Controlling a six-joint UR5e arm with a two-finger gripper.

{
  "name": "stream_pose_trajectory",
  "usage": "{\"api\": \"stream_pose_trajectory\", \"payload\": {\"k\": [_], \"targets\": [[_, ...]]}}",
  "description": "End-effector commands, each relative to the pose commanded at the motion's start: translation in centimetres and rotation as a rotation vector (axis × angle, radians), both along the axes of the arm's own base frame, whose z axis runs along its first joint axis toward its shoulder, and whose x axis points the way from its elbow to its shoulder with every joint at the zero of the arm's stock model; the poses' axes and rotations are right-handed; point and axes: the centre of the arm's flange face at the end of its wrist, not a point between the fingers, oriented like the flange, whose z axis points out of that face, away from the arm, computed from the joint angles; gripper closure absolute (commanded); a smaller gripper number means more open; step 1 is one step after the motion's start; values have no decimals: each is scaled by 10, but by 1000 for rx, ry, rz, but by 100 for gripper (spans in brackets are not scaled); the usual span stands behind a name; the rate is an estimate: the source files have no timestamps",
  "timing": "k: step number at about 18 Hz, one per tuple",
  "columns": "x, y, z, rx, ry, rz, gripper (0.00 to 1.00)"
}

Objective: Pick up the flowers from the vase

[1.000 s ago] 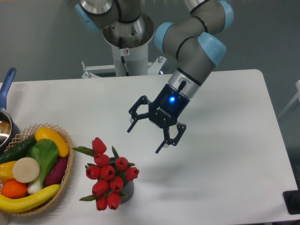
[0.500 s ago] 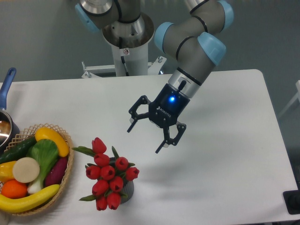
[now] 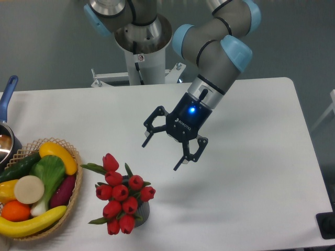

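the table (image 3: 251,172) is a wide white top with rounded corners, and it fills most of the view. behind it is a plain grey wall and the arm's metal pedestal (image 3: 140,47). the arm (image 3: 214,47) reaches down from the upper middle, grey with blue joint caps. at the left edge sits a woven basket (image 3: 77,180) of toy vegetables, and beyond it the blue handle of a pot (image 3: 7,94).

the gripper (image 3: 160,155) hangs above the table, tilted down and to the left, with its two black fingers spread wide and nothing between them. the flowers (image 3: 121,196), red tulips with green leaves, stand in the vase (image 3: 143,212) near the front edge, below and left of the gripper and well apart from it. most of the vase is hidden under the blooms.

this looks like the approach step, with no grasp begun. the next move likely calls for travelling down and left, then closing on the bunch low enough to catch stems rather than crush buds, without tipping the vase.
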Motion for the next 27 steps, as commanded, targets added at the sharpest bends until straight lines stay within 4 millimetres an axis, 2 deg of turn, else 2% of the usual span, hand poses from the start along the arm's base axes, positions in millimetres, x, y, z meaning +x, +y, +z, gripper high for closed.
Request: {"api": "stream_pose_trajectory", "payload": {"k": [4, 7, 8, 10, 12, 14, 18, 21, 23, 25, 26, 27], "targets": [[0, 1, 0, 6, 0, -5, 0], [4, 10, -4, 43, -20, -32, 0], [3, 19, -12, 57, -28, -48, 0], [0, 35, -12, 106, -41, -78, 0], [-5, 44, -21, 110, -56, -88, 0], [0, 59, -33, 103, -69, -113, 0], [-7, 70, -38, 104, -69, -122, 0], [-3, 84, -41, 105, -68, -145, 0], [8, 93, -45, 104, -64, -172, 0], [15, 95, -50, 95, -63, -182, 4], [16, 95, -49, 95, -63, -182, 10], [16, 95, -48, 96, -60, -182, 21]]}}
